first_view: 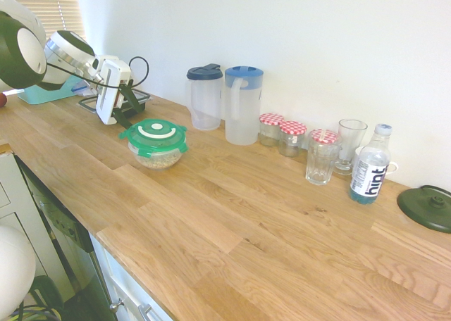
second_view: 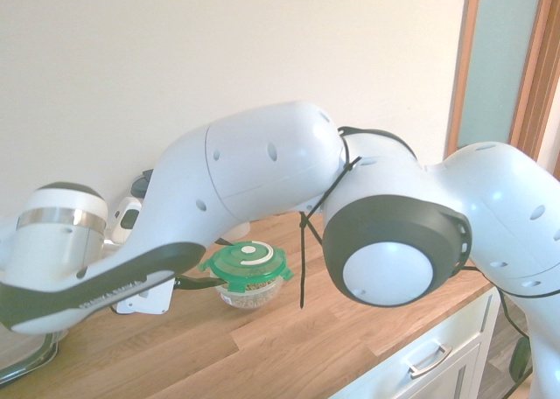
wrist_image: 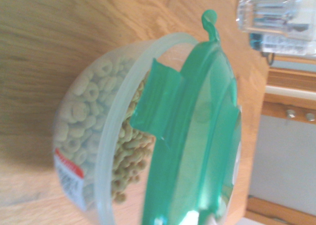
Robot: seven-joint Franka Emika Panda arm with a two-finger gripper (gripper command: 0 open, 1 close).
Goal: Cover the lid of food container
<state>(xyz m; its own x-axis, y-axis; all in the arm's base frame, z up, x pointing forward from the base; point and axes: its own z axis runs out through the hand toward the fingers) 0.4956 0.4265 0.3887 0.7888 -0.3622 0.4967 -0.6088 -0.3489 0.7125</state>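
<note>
The green lid [first_view: 156,132] lies on top of the food container [first_view: 156,155], a small clear bowl of pale cereal rings, on the wooden counter. In the wrist view the lid [wrist_image: 197,136] sits slightly askew on the container [wrist_image: 89,136], and one snap tab hangs over the rim. My gripper [first_view: 132,117] is just behind and left of the bowl, level with the lid's edge. Its dark fingers stand apart with nothing between them. In the second exterior view the arm hides the hand, with the lid [second_view: 245,259] and the container [second_view: 249,292] below it.
Two clear jugs [first_view: 205,96] [first_view: 243,106] stand by the wall right of the bowl. Further right are checked-lid jars [first_view: 271,129], glasses [first_view: 323,155], a water bottle [first_view: 370,166] and a dark pot lid [first_view: 426,207]. The counter's front edge runs close by.
</note>
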